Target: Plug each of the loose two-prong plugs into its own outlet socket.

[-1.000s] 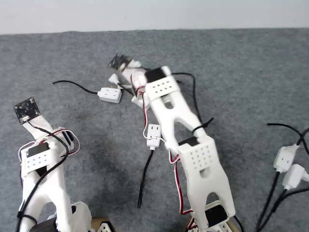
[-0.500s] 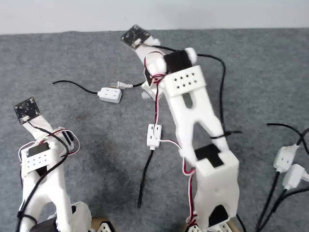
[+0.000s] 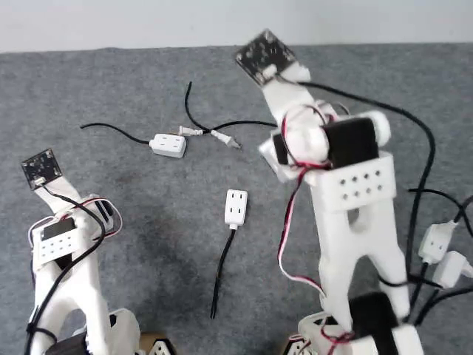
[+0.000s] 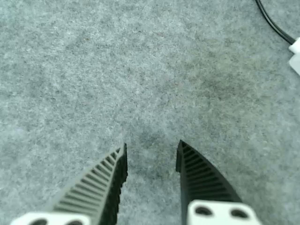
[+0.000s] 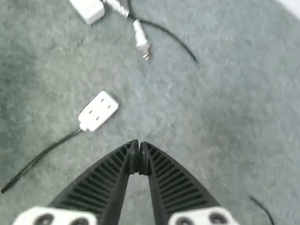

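Note:
Two white outlet sockets lie on the grey carpet. The far socket (image 3: 168,145) (image 5: 88,8) has a two-prong plug (image 3: 189,132) (image 5: 117,7) lying at its end; I cannot tell if it is inserted. A second plug (image 3: 224,139) (image 5: 140,41) lies loose beside it on its black cord. The near socket (image 3: 236,207) (image 5: 98,111) lies apart with nothing in it. My right gripper (image 5: 139,157) hangs shut and holds nothing, above bare carpet to the right of the near socket. My left gripper (image 4: 151,147) is open over bare carpet at the lower left.
The raised right arm (image 3: 347,192) stands to the right of the sockets. More white plugs and cords (image 3: 440,251) lie at the right edge. A black cord (image 3: 218,281) trails from the near socket toward the front. The wall edge runs along the back.
The right arm has lifted and drawn back to the right, away from the far socket. It has uncovered a second plug beside the far socket. The left arm has not moved.

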You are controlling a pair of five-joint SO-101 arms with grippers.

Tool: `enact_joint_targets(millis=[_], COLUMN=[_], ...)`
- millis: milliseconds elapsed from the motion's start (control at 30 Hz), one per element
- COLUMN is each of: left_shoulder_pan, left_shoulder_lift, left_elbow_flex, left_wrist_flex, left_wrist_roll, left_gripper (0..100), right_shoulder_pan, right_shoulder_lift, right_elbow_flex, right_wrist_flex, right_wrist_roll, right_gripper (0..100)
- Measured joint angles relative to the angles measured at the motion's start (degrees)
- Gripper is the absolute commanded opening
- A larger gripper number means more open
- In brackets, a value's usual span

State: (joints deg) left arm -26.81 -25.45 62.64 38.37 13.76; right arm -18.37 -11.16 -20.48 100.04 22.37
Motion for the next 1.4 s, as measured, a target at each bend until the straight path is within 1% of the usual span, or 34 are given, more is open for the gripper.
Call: enact_joint_targets(millis=[67, 133, 233, 300, 433, 533, 700, 800, 867, 1000, 1133, 1267, 1400], left_shoulder_pan=[0.0, 0.0, 0.0, 0.0, 0.0, 0.0, 0.0, 0.0, 0.0, 0.0, 0.0, 0.0, 0.0], left_shoulder_lift=[0.0, 0.0, 0.0, 0.0, 0.0, 0.0, 0.0, 0.0, 0.0, 0.0, 0.0, 0.0, 0.0], left_elbow_flex=[0.0, 0.0, 0.0, 0.0, 0.0, 0.0, 0.0, 0.0, 0.0, 0.0, 0.0, 0.0, 0.0], left_wrist_flex=[0.0, 0.0, 0.0, 0.0, 0.0, 0.0, 0.0, 0.0, 0.0, 0.0, 0.0, 0.0, 0.0], left_wrist_roll=[0.0, 0.0, 0.0, 0.0, 0.0, 0.0, 0.0, 0.0, 0.0, 0.0, 0.0, 0.0, 0.0], left_gripper=[17, 17, 17, 17, 17, 17, 17, 17, 17, 17, 17, 17, 17], right_shoulder_pan=[0.0, -0.7, -1.76, -1.93, -2.55, -2.64, -2.02, 0.18, 2.55, 6.24, 4.75, 3.08, 2.73], right_shoulder_lift=[-1.32, -1.41, -0.97, 1.14, 9.23, 16.62, 29.8, 35.43, 36.22, 36.31, 38.77, 43.96, 49.85], right_elbow_flex=[5.98, 12.84, 23.38, 29.01, 32.0, 31.91, 25.76, 21.8, 20.48, 18.37, 15.74, 12.48, 5.98], right_wrist_flex=[-3.43, -9.49, -22.77, -32.88, -50.46, -59.78, -63.47, -63.65, -63.65, -64.53, -65.67, -67.08, -66.64], right_wrist_roll=[0.0, 0.0, 2.64, 5.36, 8.7, 9.32, 9.58, 11.78, 11.87, 6.59, 6.33, 8.97, 10.81], right_gripper=[3.5, 6.2, 8.7, 8.5, 8.5, 8.5, 8.5, 8.5, 8.5, 8.5, 8.5, 8.5, 8.8])
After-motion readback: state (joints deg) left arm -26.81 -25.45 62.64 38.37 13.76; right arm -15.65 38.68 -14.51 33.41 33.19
